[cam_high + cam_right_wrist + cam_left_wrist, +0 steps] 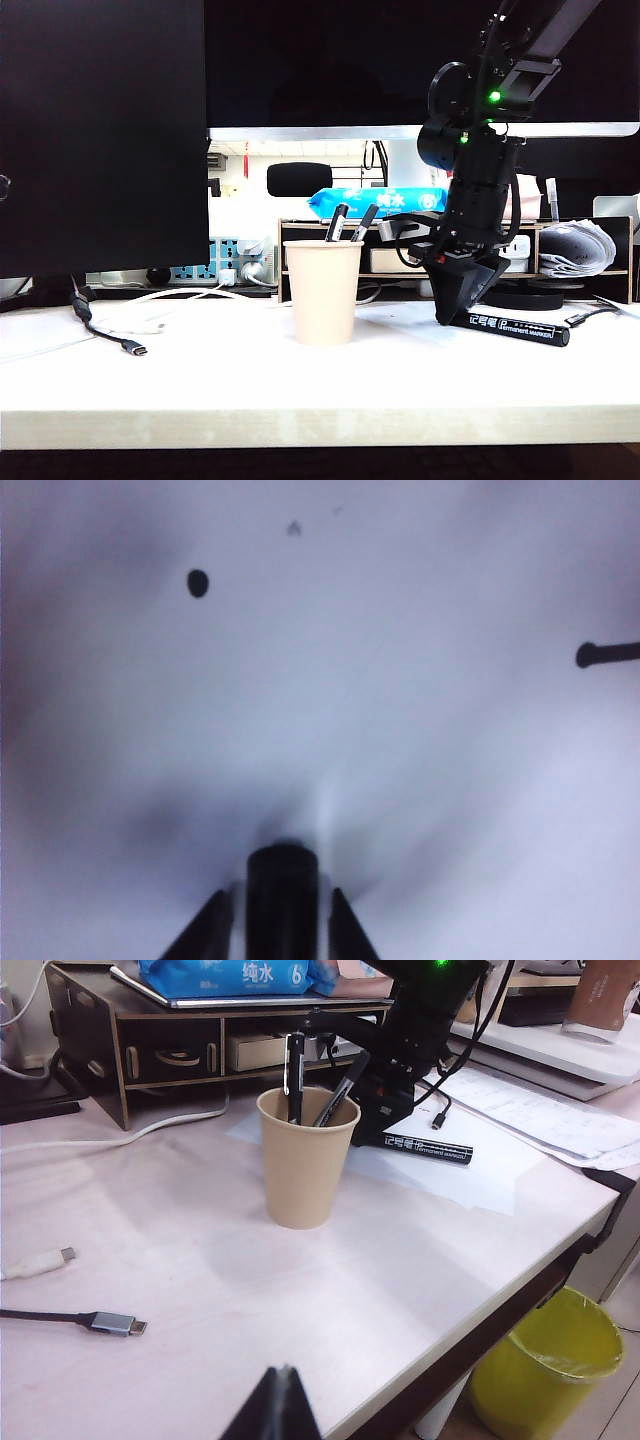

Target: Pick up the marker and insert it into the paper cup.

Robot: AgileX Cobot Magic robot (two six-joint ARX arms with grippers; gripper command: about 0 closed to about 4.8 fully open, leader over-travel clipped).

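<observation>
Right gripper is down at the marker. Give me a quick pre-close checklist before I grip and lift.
1. Marker lies flat on the table, right of the cup: ok.
2. Right gripper is down over the marker's end, one finger either side of the barrel: ok.
3. Right gripper open, not yet clamped: ok.
4. Barrel centred between the fingers in the right wrist view: ok, though that view is blurred.
5. Paper cup upright with room at the mouth: ok, but two thinner pens already stand in it.
6. Left gripper stays clear at the near table edge: ok; open or shut, cannot tell.
</observation>
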